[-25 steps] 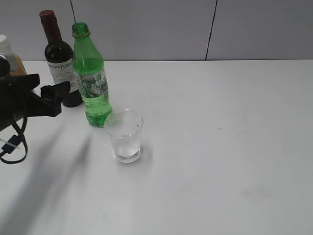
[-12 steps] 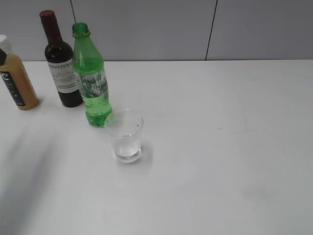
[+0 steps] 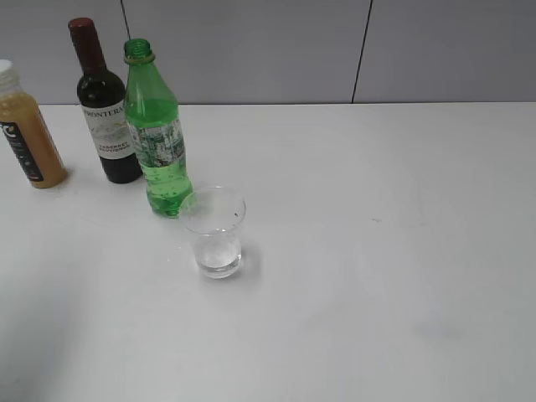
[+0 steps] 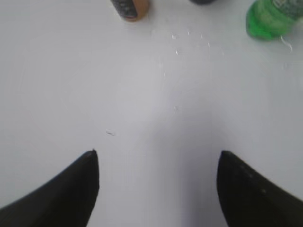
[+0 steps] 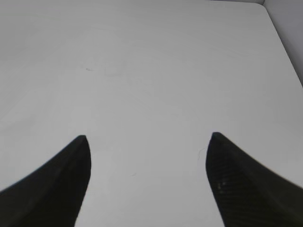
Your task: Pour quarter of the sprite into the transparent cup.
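The sprite (image 3: 155,126) stands upright and capless at the back left of the white table; its bumpy green base shows at the top right of the left wrist view (image 4: 270,19). The transparent cup (image 3: 214,232) stands upright just in front and to the right of it, with a little clear liquid at the bottom. My left gripper (image 4: 157,153) is open and empty above bare table, well short of the bottles. My right gripper (image 5: 147,137) is open and empty over bare table. Neither gripper shows in the exterior view.
A dark wine bottle (image 3: 104,109) with a white label stands left of the sprite. An orange juice bottle (image 3: 25,130) stands at the far left; its base shows in the left wrist view (image 4: 130,8). Small droplets (image 4: 187,40) lie on the table. The table's corner (image 5: 265,7) shows at top right.
My left arm, which stood at the left edge of the exterior view a second ago, has drawn back out of that view, uncovering the orange juice bottle. Bottles and cup have not moved.
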Tool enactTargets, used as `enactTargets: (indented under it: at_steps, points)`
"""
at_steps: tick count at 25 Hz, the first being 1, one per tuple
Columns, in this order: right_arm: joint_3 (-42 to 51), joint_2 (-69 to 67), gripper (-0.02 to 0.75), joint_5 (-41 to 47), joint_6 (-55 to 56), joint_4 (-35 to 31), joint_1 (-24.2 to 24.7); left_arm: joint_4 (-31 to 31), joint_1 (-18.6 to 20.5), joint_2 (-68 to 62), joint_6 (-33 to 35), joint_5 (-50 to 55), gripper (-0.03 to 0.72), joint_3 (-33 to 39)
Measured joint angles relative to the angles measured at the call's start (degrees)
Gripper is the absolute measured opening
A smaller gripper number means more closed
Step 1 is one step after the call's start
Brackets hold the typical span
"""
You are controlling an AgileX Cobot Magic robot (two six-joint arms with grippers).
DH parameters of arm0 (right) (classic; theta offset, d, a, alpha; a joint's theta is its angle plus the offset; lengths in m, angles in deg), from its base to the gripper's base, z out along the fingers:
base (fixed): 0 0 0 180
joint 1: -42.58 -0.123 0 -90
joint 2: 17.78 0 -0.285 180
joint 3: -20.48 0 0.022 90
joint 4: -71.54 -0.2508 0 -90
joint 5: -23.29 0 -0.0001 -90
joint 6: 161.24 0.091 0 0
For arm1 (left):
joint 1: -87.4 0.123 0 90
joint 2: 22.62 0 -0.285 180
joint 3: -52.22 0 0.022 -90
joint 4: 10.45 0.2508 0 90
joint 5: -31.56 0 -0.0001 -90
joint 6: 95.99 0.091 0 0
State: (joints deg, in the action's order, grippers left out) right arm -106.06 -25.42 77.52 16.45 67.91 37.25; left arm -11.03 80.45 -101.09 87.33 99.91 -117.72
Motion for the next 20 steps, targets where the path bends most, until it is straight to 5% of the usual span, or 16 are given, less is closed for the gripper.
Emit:
enactTargets:
  at_steps: [7, 20]
  points:
    - [0.00, 0.00, 0.585, 0.00, 0.00, 0.00, 0.00, -0.26, 0.00, 11.09, 0.17, 1.19, 0.590, 6.91]
    - [0.00, 0.00, 0.585, 0.00, 0.00, 0.00, 0.00, -0.08, 0.00, 40.99, 0.17, -1.89, 0.590, 30.23]
